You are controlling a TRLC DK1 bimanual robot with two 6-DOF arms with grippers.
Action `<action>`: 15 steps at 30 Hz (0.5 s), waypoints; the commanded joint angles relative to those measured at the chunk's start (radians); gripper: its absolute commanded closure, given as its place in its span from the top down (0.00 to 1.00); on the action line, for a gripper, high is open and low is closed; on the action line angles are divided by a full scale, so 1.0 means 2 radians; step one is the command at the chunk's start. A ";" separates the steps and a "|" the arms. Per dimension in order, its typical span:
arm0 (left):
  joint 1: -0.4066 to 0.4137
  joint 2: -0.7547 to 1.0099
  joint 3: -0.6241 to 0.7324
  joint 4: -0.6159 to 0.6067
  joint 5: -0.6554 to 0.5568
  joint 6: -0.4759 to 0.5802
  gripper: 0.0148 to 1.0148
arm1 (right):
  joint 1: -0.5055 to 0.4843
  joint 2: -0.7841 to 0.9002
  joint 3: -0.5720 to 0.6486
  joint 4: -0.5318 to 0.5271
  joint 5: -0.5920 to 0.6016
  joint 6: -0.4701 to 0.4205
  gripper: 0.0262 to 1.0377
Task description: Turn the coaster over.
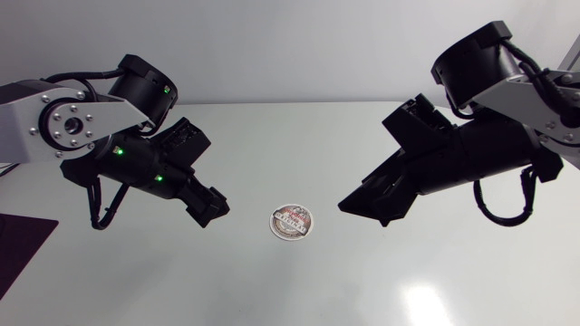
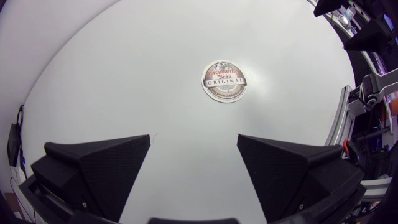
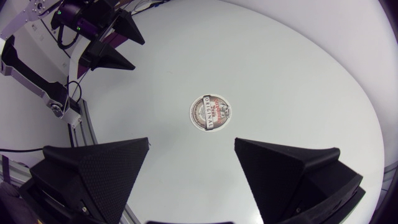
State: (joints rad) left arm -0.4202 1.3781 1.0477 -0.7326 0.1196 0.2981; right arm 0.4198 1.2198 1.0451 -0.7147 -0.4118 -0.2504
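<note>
A round coaster [image 1: 291, 222] lies flat on the white table, printed face up, midway between my two arms. My left gripper [image 1: 210, 206] hovers to its left, open and holding nothing. My right gripper [image 1: 367, 206] hovers to its right, also open and holding nothing. In the left wrist view the coaster [image 2: 224, 81] lies ahead of the open gripper [image 2: 194, 152], well clear of the fingers [image 2: 102, 165]. The right wrist view shows the coaster [image 3: 211, 112] ahead of its open gripper [image 3: 191, 155], with my left arm's gripper [image 3: 115, 40] beyond it.
A dark mat [image 1: 20, 246] lies at the table's left edge, beside my left arm. The white table [image 1: 299, 290] stretches bare around the coaster.
</note>
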 commanded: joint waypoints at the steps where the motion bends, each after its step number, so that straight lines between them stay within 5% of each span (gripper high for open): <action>1: -0.002 0.023 0.015 0.010 0.002 0.010 0.97 | -0.001 0.017 0.004 0.008 0.003 -0.002 0.96; 10: 0.022 0.089 0.027 0.039 0.005 0.043 0.97 | -0.015 0.100 0.027 0.037 0.002 -0.028 0.92; 12: 0.030 0.106 0.028 0.049 0.015 0.048 0.97 | -0.017 0.132 0.033 0.051 0.000 -0.030 0.73; 15: 0.041 0.127 0.028 0.057 0.035 0.056 0.97 | -0.014 0.186 0.046 0.061 -0.003 -0.033 0.24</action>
State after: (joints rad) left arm -0.3519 1.5955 1.0794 -0.6262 0.1696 0.3817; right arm 0.3927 1.5261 1.1172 -0.6037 -0.4133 -0.3000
